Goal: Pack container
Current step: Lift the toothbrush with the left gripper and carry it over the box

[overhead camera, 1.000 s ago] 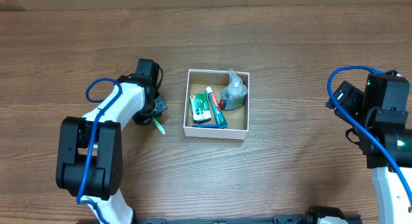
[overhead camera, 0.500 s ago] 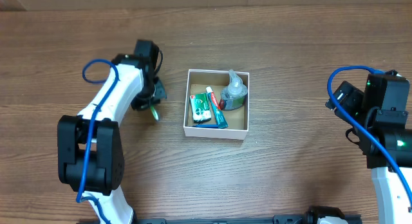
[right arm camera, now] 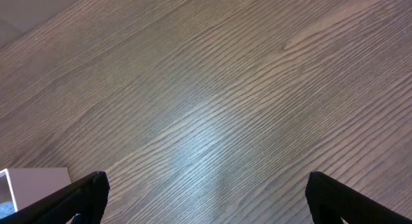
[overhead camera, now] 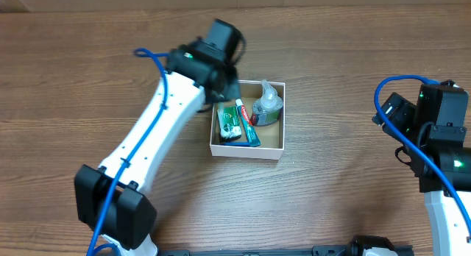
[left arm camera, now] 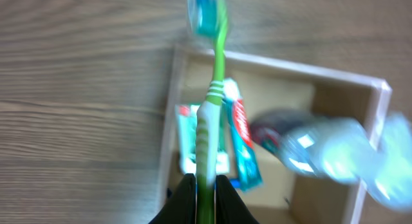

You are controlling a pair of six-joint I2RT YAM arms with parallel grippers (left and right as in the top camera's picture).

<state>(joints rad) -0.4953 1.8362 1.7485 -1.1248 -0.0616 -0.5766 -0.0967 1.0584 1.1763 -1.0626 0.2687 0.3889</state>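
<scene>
The container (overhead camera: 246, 152) is a shallow white box, brown inside, at the table's middle. In it lie a green-and-white carton (overhead camera: 227, 123), a toothpaste tube (overhead camera: 249, 126) and a clear bottle (overhead camera: 267, 105). My left gripper (overhead camera: 223, 85) is over the box's far left corner. In the left wrist view the left gripper (left arm camera: 205, 185) is shut on a green-and-white toothbrush (left arm camera: 212, 102), held above the container's left wall (left arm camera: 168, 134), bristle end pointing past the rim. The tube (left arm camera: 244, 143) and bottle (left arm camera: 322, 147) show below. My right gripper (right arm camera: 206, 185) is open and empty over bare wood.
The right arm (overhead camera: 434, 131) stands at the table's right edge, well away from the box. One white corner of the box (right arm camera: 32, 185) shows at the lower left of the right wrist view. Wood tabletop (overhead camera: 331, 50) lies all around.
My left gripper has lifted the toothbrush off the table left of the box and swung right to above the box's far left corner. The right arm has not moved.
</scene>
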